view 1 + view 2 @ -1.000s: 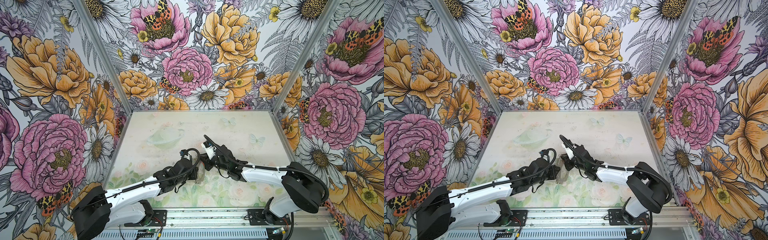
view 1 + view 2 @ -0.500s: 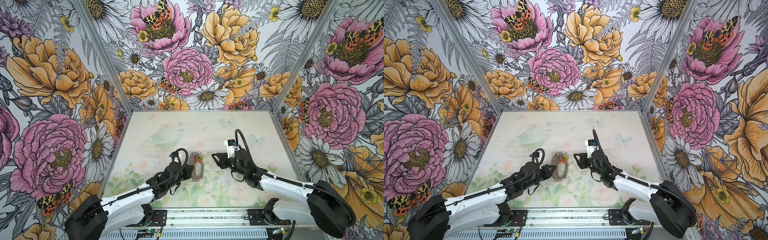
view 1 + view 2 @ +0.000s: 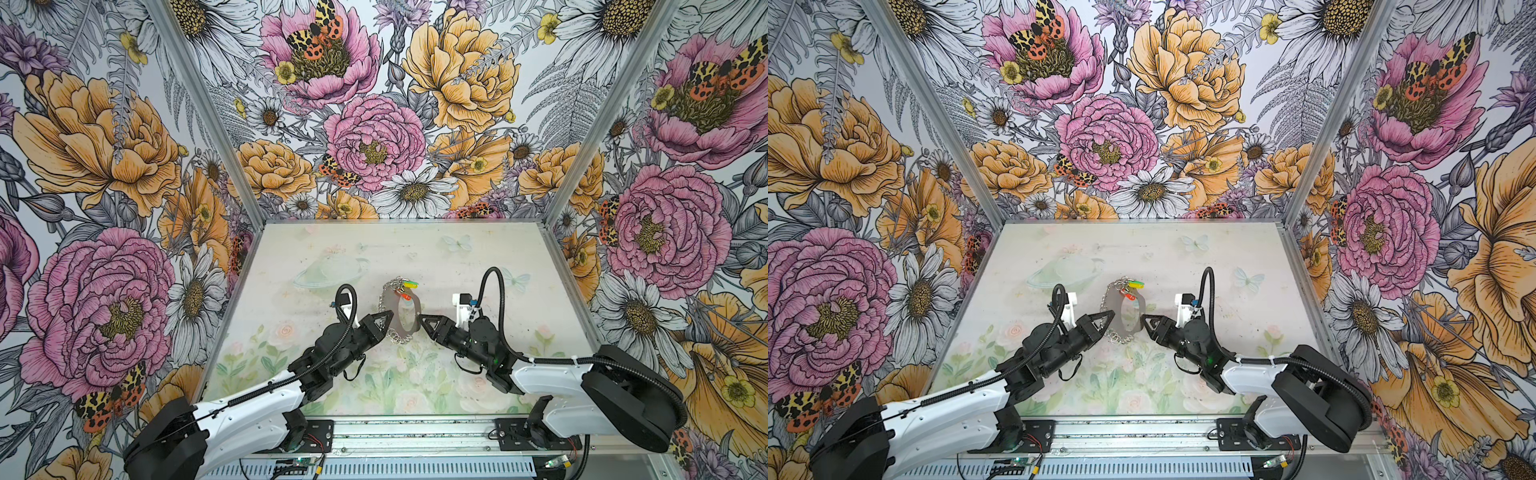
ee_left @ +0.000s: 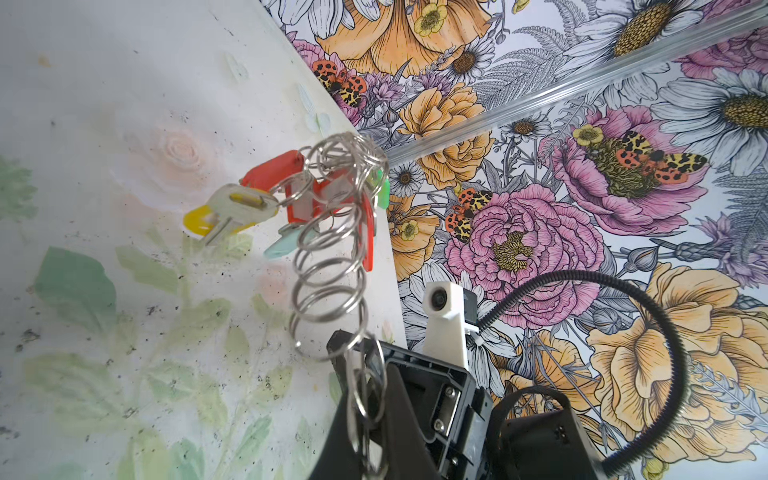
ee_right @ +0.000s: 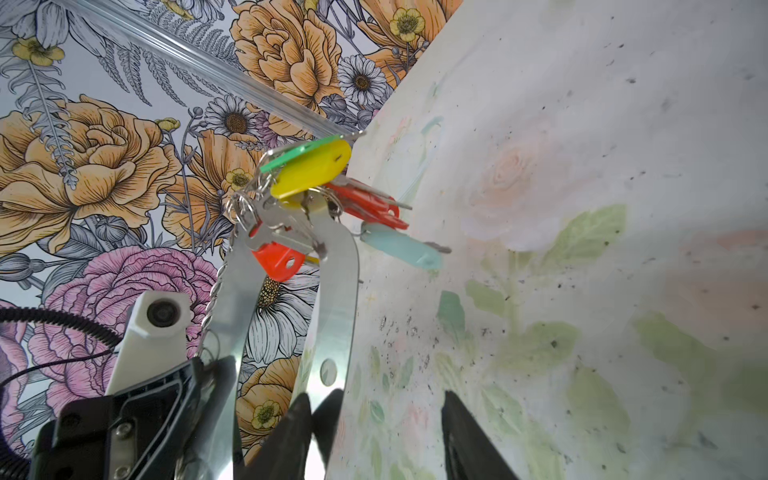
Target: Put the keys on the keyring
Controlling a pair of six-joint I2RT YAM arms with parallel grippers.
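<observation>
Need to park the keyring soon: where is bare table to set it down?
Free: the far strip of the pale floral table below the back wall, and its left and right edge strips. Crowded: the middle, where the left gripper holds the large grey metal keyring carrying silver keys with coloured tags, the right gripper open beside it.

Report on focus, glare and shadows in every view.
In both top views: even, soft light with only faint shadows, and the keyring is sharp. Left wrist view: the yellow-tagged key is fairly sharp, while the keyring's rings nearest the lens blur. Right wrist view: there is bright glare on the keyring's near band, the right gripper is a dark blur, and the table looks soft.
</observation>
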